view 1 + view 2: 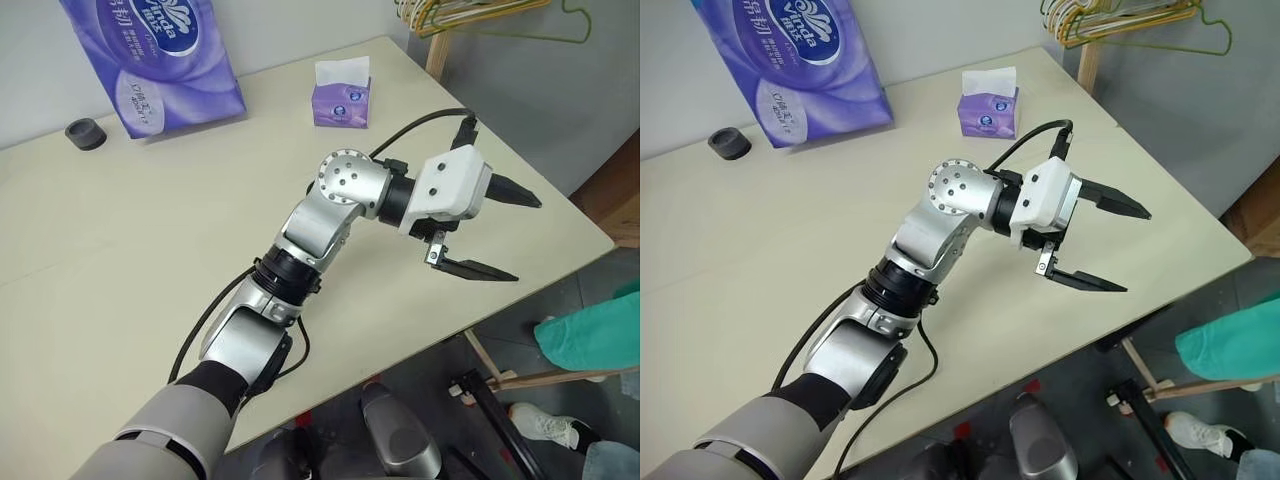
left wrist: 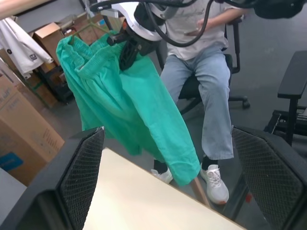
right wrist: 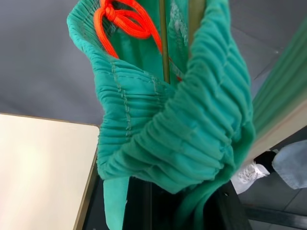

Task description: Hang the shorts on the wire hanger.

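hanging off the table (image 1: 560,215) edge, shorts (image 2: 124,105) clenched by right gripper (image 2: 128,50); left gripper (image 1: 500,230) spread, released

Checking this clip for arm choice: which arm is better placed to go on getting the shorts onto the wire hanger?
Right. The right gripper is shut on the shorts at their waistband, with the wire hanger running through it. The left gripper hangs open above the table, holding nothing.

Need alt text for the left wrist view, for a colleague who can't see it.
The right pincer holds the teal shorts by the waistband, hanging beyond the table edge. A seated person in jeans is behind; the left pincer's open fingers frame the view.
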